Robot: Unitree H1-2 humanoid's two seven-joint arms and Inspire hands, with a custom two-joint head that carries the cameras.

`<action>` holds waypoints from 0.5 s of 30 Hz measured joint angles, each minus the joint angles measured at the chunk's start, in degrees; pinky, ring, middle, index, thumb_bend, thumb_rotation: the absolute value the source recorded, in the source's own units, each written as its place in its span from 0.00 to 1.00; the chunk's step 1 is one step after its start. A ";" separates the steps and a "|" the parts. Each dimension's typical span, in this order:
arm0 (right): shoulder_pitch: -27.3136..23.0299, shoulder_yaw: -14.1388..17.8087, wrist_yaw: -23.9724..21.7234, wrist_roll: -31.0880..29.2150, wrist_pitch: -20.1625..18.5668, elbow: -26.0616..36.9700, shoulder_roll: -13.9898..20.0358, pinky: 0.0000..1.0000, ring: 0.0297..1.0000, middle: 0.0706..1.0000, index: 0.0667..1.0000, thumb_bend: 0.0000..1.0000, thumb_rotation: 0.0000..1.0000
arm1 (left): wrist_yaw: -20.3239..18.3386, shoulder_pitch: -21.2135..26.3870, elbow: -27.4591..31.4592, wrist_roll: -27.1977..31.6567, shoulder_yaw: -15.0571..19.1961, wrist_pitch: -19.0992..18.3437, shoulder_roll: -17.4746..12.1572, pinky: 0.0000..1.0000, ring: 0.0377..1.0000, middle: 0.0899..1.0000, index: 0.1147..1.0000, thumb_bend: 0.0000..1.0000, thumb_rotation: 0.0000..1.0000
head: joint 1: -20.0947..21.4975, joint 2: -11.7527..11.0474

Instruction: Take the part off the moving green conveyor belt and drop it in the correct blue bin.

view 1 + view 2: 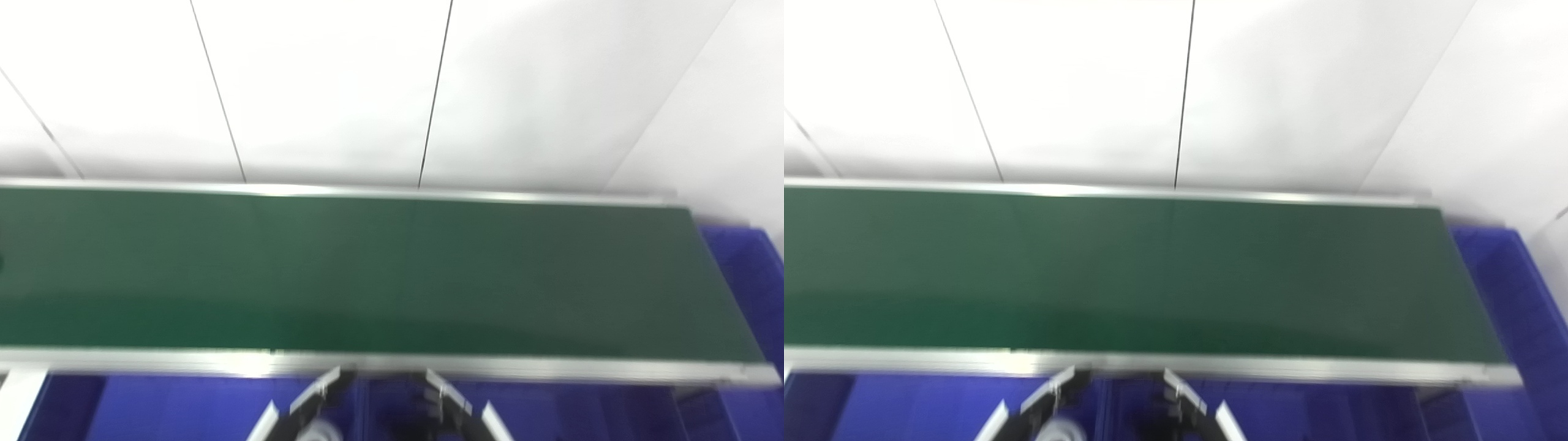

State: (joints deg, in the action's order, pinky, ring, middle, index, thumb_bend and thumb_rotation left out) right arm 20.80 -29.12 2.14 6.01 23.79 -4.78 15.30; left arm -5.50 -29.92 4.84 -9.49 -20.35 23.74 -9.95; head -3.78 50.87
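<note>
Left eye view, belt: the green conveyor belt [367, 275] is being shown nearly bare; a dark part is just being seen on it at the far left edge.
Left eye view, hands: the left hand [306, 407] and right hand [447, 404] are being held low at the near edge, blurred and cropped; openness cannot be told, and nothing is seen held.
Right eye view, bins: near blue bins [937, 410] and a far-right blue bin [1507, 288] are being shown; a blurred grey-white roll is partly visible in a near bin, between the hands.
Progress: judged not begun; picking and dropping are both being left to do.
</note>
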 measured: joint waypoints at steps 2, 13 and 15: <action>0.54 0.98 -0.90 -0.54 0.00 1.08 -0.09 0.78 0.87 0.93 0.91 1.00 0.98 | -0.17 -0.09 0.78 0.28 0.18 -0.36 0.03 0.88 0.91 0.90 0.90 0.94 0.87 | 0.00 0.02; 1.85 4.99 -5.69 -1.53 0.00 2.76 -1.71 0.75 0.85 0.91 0.90 1.00 0.96 | -1.76 -0.44 3.00 0.64 0.85 -3.84 0.78 0.86 0.90 0.89 0.89 0.98 0.87 | -0.62 0.46; 2.04 5.56 -6.18 -1.52 0.00 2.82 -1.88 0.76 0.85 0.91 0.90 1.00 0.95 | -1.80 -0.85 3.74 0.49 0.98 -4.04 0.83 0.87 0.90 0.89 0.89 0.99 0.88 | -0.35 0.20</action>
State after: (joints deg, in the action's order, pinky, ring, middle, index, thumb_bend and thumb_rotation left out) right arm 22.84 -23.57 -4.04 4.49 23.79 -1.96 13.42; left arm -7.30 -30.77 8.58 -9.00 -19.37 19.70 -9.12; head -4.13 51.07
